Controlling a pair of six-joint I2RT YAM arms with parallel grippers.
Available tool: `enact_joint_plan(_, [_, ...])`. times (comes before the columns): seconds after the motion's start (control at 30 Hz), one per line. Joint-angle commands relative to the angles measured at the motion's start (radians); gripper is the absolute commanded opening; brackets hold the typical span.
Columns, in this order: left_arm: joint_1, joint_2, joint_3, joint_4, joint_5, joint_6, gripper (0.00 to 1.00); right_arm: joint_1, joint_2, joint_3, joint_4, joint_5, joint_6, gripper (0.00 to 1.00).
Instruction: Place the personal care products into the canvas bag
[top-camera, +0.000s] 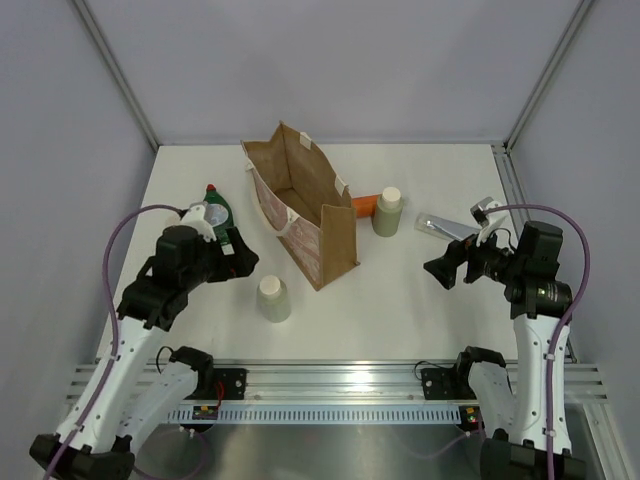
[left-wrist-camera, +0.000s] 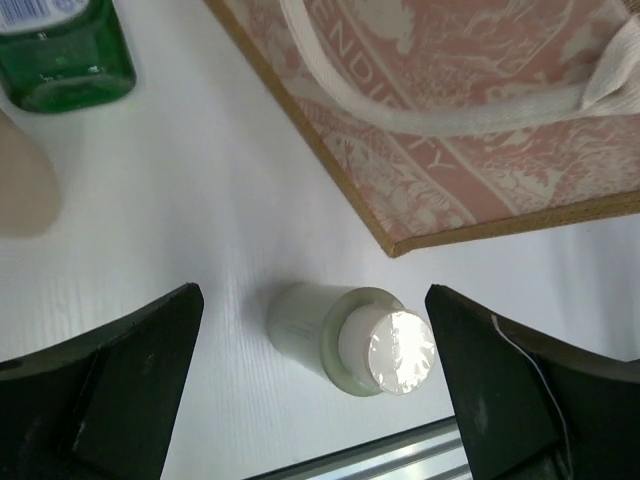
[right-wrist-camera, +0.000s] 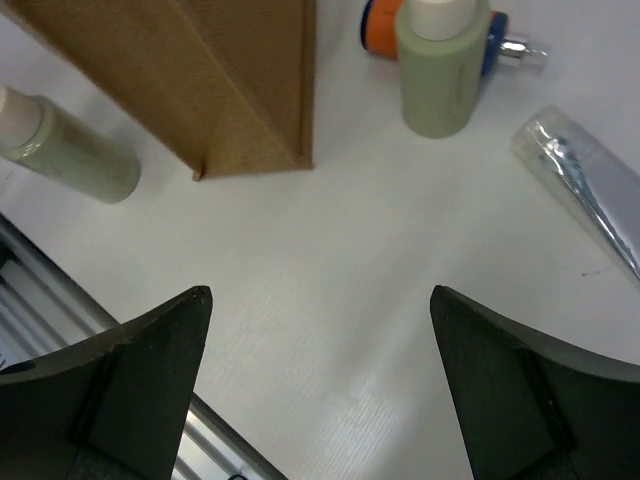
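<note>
The canvas bag (top-camera: 335, 240) stands upright and open at the table's middle, its reddish-patterned side (left-wrist-camera: 450, 120) facing left. A green red-capped bottle (top-camera: 215, 208) lies left of it. One pale bottle (top-camera: 272, 298) stands in front of the bag, and in the left wrist view this pale bottle (left-wrist-camera: 340, 335) sits below and between the fingers of my open left gripper (left-wrist-camera: 312, 292), untouched. Right of the bag are a second pale bottle (top-camera: 387, 212), an orange bottle (top-camera: 364, 205) behind it and a flat silver tube (top-camera: 445, 226). My right gripper (right-wrist-camera: 320, 292) hangs open over bare table, short of these.
An aluminium rail (top-camera: 330, 380) runs along the near table edge by the arm bases. Grey enclosure walls and frame posts (top-camera: 505, 150) bound the white table on the left, back and right.
</note>
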Motion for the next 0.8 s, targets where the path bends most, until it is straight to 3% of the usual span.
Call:
enact_joint_plan(0.0, [-0.133, 0.091, -0.001, -0.03, -0.166, -0.096, 0.99, -0.001, -0.041, -0.017, 0.016, -0.187, -0.09, 1.0])
enact_joint_plan(0.13, [-0.171, 0.207, -0.007, 0.056, -0.176, -0.129, 0.99, -0.003, -0.084, -0.025, 0.006, -0.207, -0.135, 0.99])
enact_joint_plan(0.33, [-0.182, 0.159, -0.038, 0.17, -0.124, -0.062, 0.99, -0.003, -0.138, -0.037, 0.006, -0.184, -0.142, 0.99])
enact_joint_plan(0.53, [-0.245, 0.146, -0.05, 0.107, -0.113, -0.06, 0.99, -0.003, -0.133, -0.043, 0.003, -0.17, -0.165, 1.0])
enact_joint_plan(0.77, [-0.329, 0.174, 0.014, -0.008, -0.26, -0.1, 0.99, -0.003, -0.168, -0.055, 0.006, -0.166, -0.168, 1.0])
